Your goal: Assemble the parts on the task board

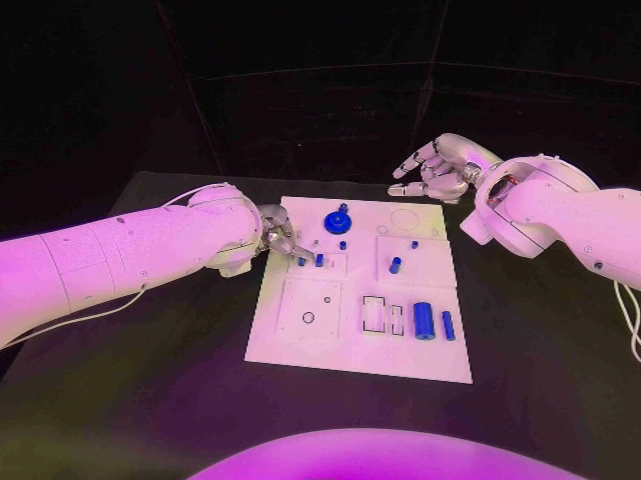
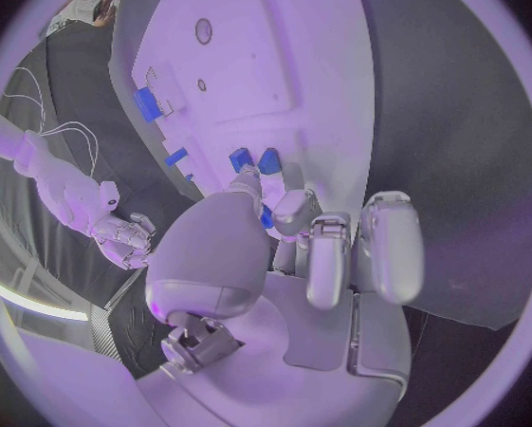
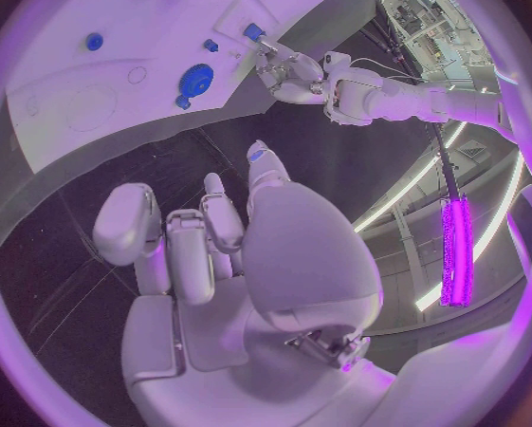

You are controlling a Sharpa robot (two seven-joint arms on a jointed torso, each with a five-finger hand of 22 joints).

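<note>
1. Head view: task board [image 1: 313, 340] sits mid tabletop [image 1: 551, 400], with blue parts [image 1: 424, 320] spread over both halves.
2. Left robot hand [image 1: 280, 236] is at the board's 9 o'clock edge, fingertips above small blue pegs [image 2: 254, 161]; can't tell if it's gripping one.
3. Right robot hand [image 1: 438, 168] hovers past the 1 o'clock corner, fingers loosely spread, holding nothing.

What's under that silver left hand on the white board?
The left hand reaches over the white task board, fingertips above small blue pegs. Whatever lies beneath its fingers is covered.
</note>
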